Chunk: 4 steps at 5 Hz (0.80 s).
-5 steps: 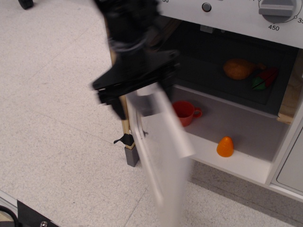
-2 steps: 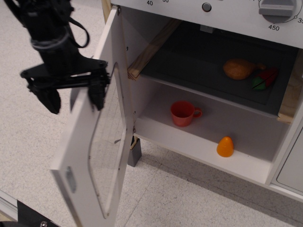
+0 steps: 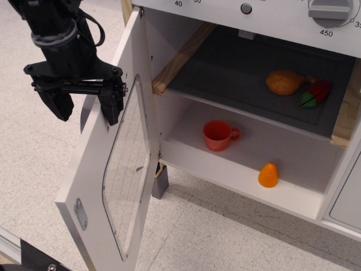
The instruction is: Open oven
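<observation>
The toy oven's white door [image 3: 107, 186] with its wire-lined window [image 3: 128, 169] stands swung wide open to the left, hinged at the wooden frame edge [image 3: 127, 8]. The oven cavity [image 3: 248, 73] is exposed. The grey numbered dial [image 3: 330, 11] sits at the top right. My black gripper [image 3: 84, 110] is at the door's upper outer edge. Its two fingers [image 3: 111, 107] are spread apart, one at the door's inner face. The bar handle is hidden behind the door.
A dark tray [image 3: 248, 84] in the oven holds a toy chicken piece [image 3: 285, 82] and a red-green toy [image 3: 315, 93]. A red cup [image 3: 219, 134] and an orange toy [image 3: 268, 175] sit on the lower shelf [image 3: 237, 169]. Speckled floor [image 3: 45, 164] lies to the left.
The door swung from nearly edge-on and blurred to wide open at the left. My gripper moved left with it and has since risen slightly; the door opened a little further.
</observation>
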Each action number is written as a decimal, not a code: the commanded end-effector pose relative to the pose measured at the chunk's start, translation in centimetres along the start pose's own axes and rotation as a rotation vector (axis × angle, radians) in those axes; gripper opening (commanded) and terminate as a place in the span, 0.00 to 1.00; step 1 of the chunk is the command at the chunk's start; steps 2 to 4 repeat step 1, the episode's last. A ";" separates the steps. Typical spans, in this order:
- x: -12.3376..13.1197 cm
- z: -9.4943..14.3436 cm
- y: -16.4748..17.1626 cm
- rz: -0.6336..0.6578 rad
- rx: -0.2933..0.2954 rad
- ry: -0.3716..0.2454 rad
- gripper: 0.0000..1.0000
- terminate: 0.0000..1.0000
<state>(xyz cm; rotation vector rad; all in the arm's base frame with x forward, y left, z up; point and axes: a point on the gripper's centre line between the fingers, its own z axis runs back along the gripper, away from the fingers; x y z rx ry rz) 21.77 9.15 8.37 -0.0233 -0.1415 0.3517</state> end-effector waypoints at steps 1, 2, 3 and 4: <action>2.8 4.0 -3.4 -0.005 -0.013 -0.041 1.00 1.00; 2.8 4.0 -3.4 -0.005 -0.013 -0.041 1.00 1.00; 2.8 4.0 -3.4 -0.005 -0.013 -0.041 1.00 1.00; 2.8 4.0 -3.4 -0.005 -0.013 -0.041 1.00 1.00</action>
